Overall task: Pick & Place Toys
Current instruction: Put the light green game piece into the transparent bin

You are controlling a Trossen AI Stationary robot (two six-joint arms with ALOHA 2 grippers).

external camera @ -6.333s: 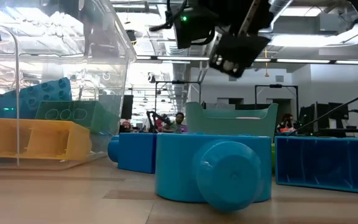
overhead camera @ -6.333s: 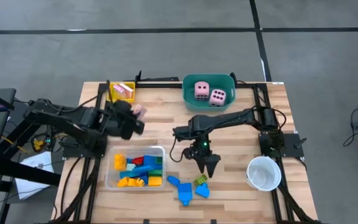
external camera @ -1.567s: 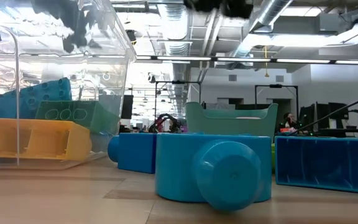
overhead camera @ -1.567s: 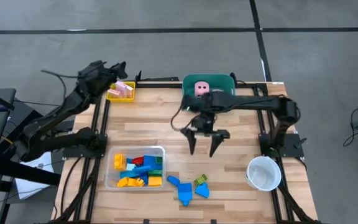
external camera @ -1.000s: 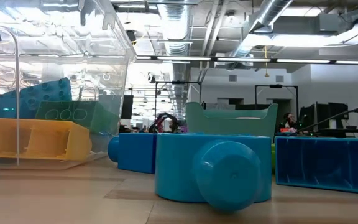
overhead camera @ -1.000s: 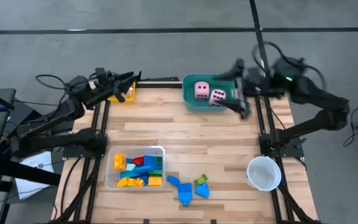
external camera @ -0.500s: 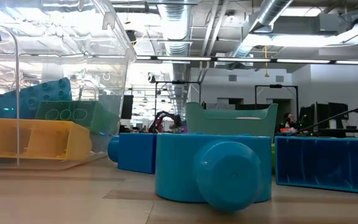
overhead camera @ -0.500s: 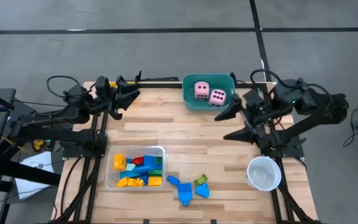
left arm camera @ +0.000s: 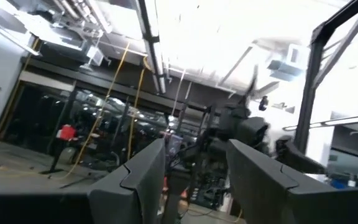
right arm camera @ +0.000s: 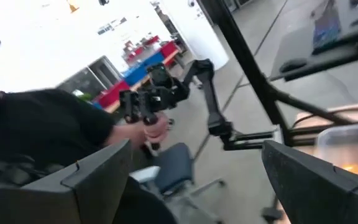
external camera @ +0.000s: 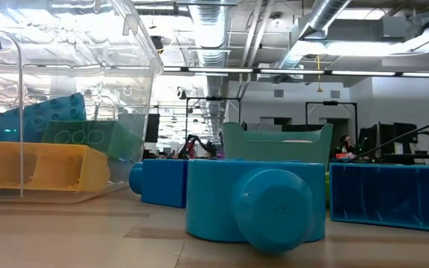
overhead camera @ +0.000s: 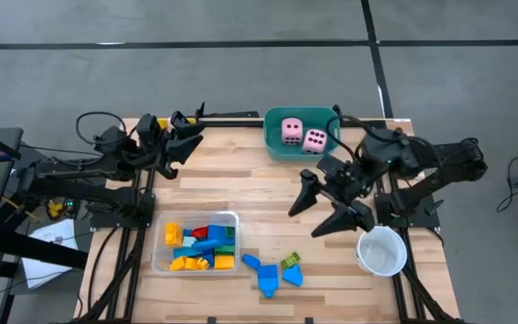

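The loose blocks lay on the table near its front edge, just beside the clear tray that already held a heap of blocks; the two dice sat in the teal tub at the far edge. The right end effector hung above the table beside the white cup, fingers spread wide and empty, well apart from the loose blocks. The left end effector hovered over the far left corner with its fingers parted and nothing between them. Judged from this, the right arm was held raised high, not reaching for one of the loose blocks. Doing it well would mean swinging across to stand squarely over one block, turning the wrist so the fingers straddle its flat sides, descending straight, and closing only once both fingers sit below its top; the blocks lay close together, so picking an outer one first would avoid nudging the others. The yellow tray and cards at the far left corner were hidden under the left arm. The low view showed only blocks up close, with neither end effector in it. Both wrist views pointed out into the room, the right one catching just the edge of the clear tray and some blocks in it, and the green block was too small to read its shape.
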